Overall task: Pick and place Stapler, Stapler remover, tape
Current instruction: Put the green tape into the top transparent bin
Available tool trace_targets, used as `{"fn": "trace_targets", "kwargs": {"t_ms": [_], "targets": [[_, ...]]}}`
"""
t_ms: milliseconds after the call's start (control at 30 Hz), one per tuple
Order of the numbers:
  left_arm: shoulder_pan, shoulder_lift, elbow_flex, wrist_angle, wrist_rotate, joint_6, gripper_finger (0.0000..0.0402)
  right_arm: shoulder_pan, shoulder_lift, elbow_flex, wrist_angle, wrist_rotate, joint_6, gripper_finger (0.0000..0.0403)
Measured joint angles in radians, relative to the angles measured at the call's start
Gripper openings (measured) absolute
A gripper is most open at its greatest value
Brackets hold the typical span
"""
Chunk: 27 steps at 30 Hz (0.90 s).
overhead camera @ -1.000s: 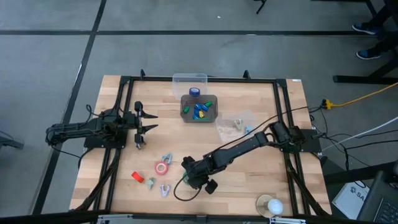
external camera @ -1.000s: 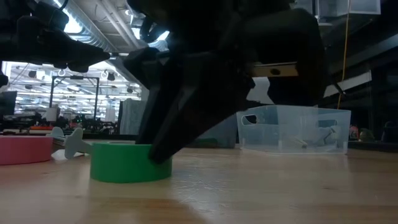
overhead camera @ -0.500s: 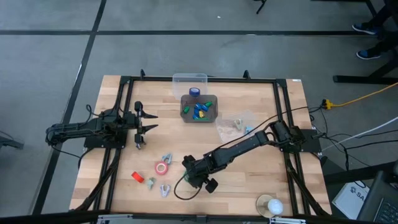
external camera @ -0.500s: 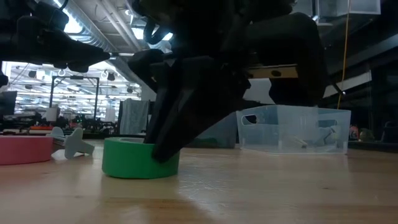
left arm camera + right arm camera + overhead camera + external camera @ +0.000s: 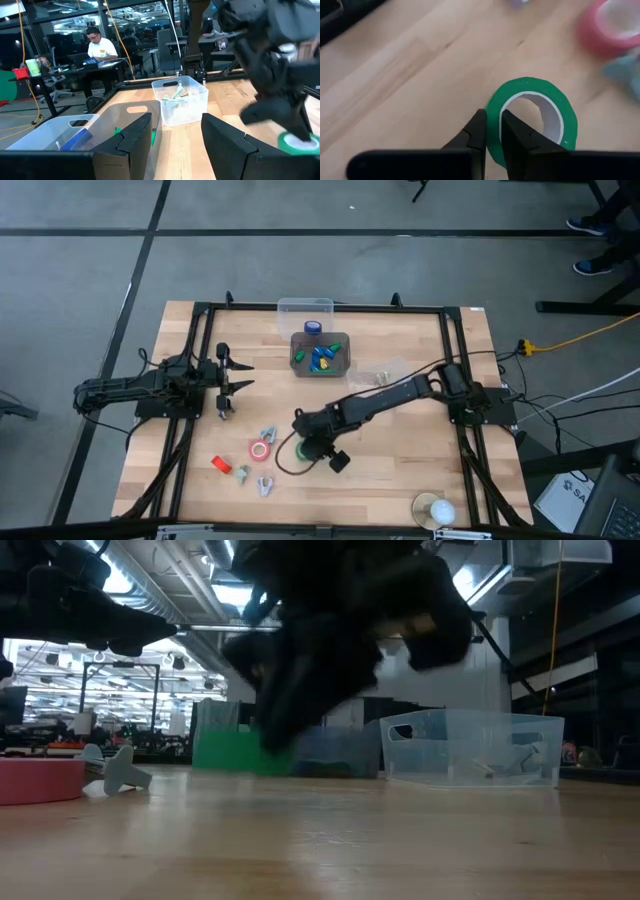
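Observation:
My right gripper (image 5: 491, 125) is shut on the wall of a green tape roll (image 5: 560, 107), one finger inside the ring and one outside. From above, that gripper (image 5: 303, 443) and the green tape (image 5: 313, 452) are near the table's middle front. A pink tape roll (image 5: 260, 450) lies just to their left. Pale staple removers (image 5: 268, 436) lie around it, and a small red stapler (image 5: 222, 464) sits further left. A blue tape roll (image 5: 313, 327) rests in the clear back bin. At the table's left side my left gripper (image 5: 225, 385) waits open.
A grey bin (image 5: 342, 340) holding small coloured pieces stands at the back centre, with a clear bin (image 5: 290, 306) behind it and another clear bin (image 5: 398, 366) to its right. A white round object (image 5: 435, 510) sits at the front right. A person sits at a desk beyond the table.
My right gripper has shut on the green tape's wall and moved it away from the front edge towards the middle of the table. The left arm has not moved.

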State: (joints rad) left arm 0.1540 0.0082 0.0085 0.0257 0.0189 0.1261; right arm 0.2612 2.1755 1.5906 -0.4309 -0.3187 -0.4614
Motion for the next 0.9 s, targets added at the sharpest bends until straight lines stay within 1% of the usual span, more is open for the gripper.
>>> {"fn": "trace_targets", "kwargs": {"t_ms": [300, 433, 667, 900], "targets": [[0.0, 0.0, 0.0, -0.002, 0.0, 0.0, 0.0169, -0.068, -0.075, 0.003, 0.009, -0.005, -0.042, 0.0038], [0.0, 0.0, 0.0, 0.0, 0.0, 0.0, 0.0169, -0.1, -0.077, 0.004, 0.024, -0.009, -0.047, 0.0042], [0.0, 0.0, 0.0, 0.0, 0.0, 0.0, 0.0169, -0.16, -0.077, 0.007, 0.08, -0.072, -0.068, 0.0044], [0.0, 0.0, 0.0, 0.0, 0.0, 0.0, 0.0169, -0.207, -0.077, 0.073, 0.081, -0.075, -0.094, 0.0045]]}}
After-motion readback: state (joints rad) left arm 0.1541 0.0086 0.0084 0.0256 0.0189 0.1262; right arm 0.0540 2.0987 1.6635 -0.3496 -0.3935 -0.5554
